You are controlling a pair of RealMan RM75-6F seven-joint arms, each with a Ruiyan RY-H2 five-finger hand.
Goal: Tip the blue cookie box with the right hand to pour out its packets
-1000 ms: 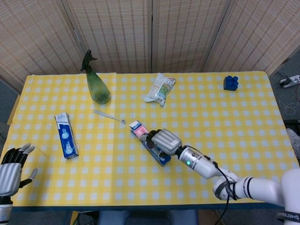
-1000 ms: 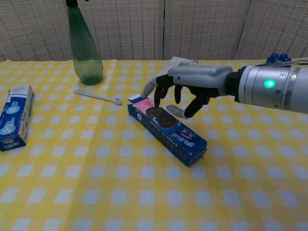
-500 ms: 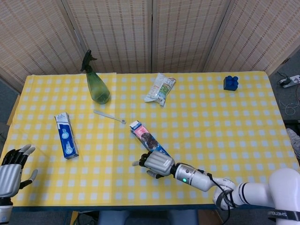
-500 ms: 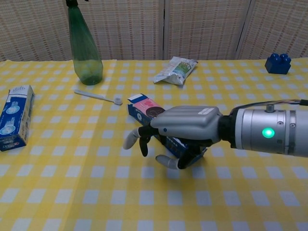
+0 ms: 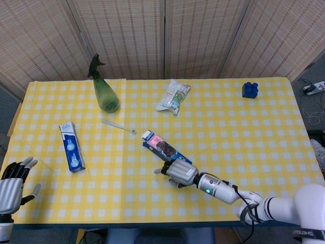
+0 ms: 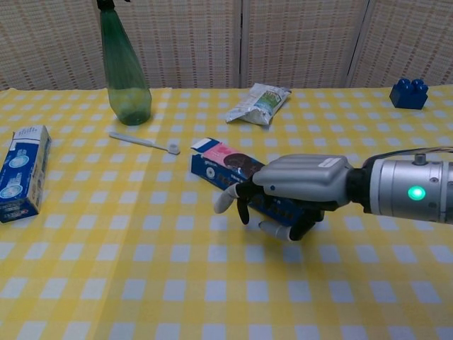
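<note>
Blue cookie box [image 5: 165,149] [image 6: 233,173] lies flat near the table's middle, long and slim, angled diagonally. Its pink-and-white open end points toward the far left, dark cookies pictured on top, near end beside the right hand [image 5: 179,174] [image 6: 297,188].

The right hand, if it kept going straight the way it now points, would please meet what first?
Probably the tablecloth in front of the blue cookie box: the right hand is beside its near end, fingers pointing along it.
</note>
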